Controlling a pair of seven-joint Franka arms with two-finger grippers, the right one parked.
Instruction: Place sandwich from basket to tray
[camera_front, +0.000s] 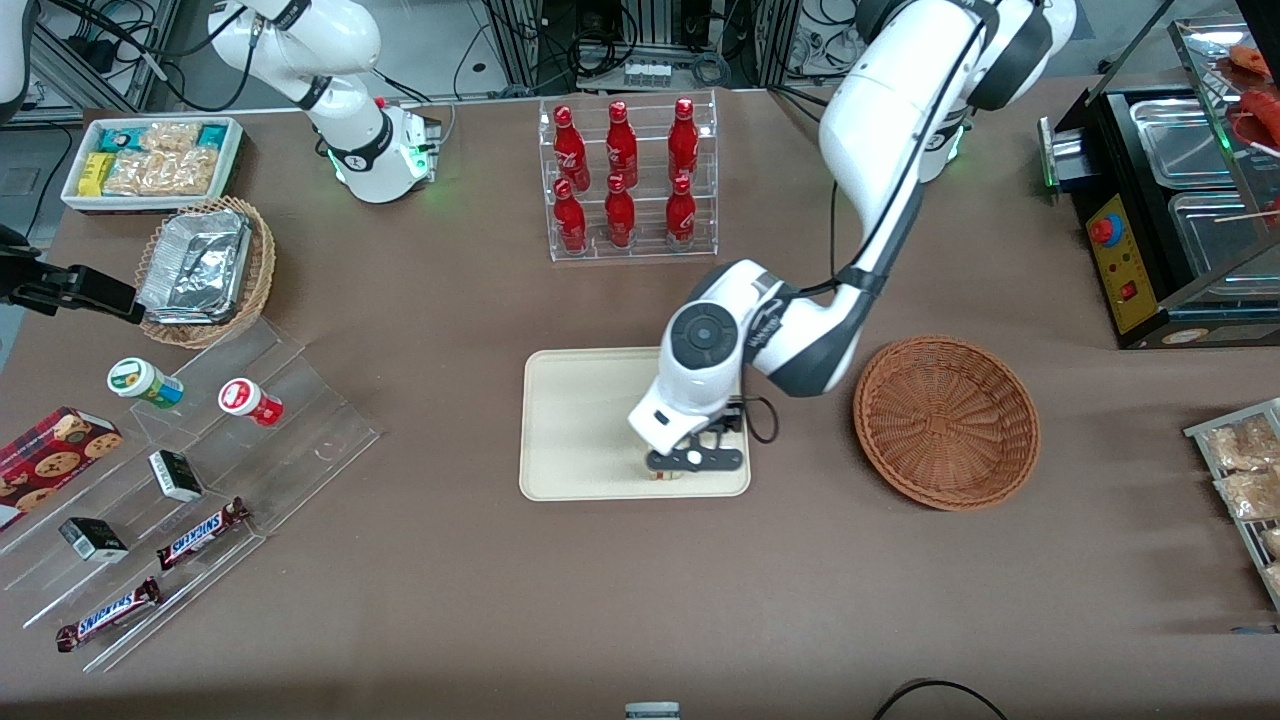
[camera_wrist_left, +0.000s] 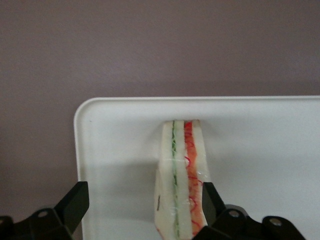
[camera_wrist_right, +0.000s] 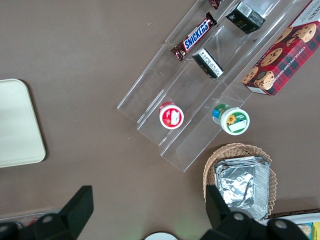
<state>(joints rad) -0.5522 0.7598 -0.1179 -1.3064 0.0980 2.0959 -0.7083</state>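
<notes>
The sandwich (camera_wrist_left: 181, 175) stands on edge on the cream-white tray (camera_wrist_left: 260, 145), close to the tray's rim nearest the front camera. Its green and red filling lines face the wrist camera. My left gripper (camera_wrist_left: 142, 200) is well above it with its jaws open: one finger (camera_wrist_left: 212, 200) is high above the red-filling side, and the other finger (camera_wrist_left: 75, 200) stands well apart from the bread. In the front view the gripper (camera_front: 690, 462) hides all but a sliver of the sandwich (camera_front: 662, 475) on the tray (camera_front: 580, 420). The reddish-brown basket (camera_front: 945, 420) beside the tray holds nothing.
A clear rack of red bottles (camera_front: 625, 180) stands farther from the front camera than the tray. A stepped clear display with snacks (camera_front: 190, 480), a tan wicker basket of foil trays (camera_front: 205, 270) and a white snack tub (camera_front: 150, 160) lie toward the parked arm's end. A black food warmer (camera_front: 1170, 200) lies toward the working arm's end.
</notes>
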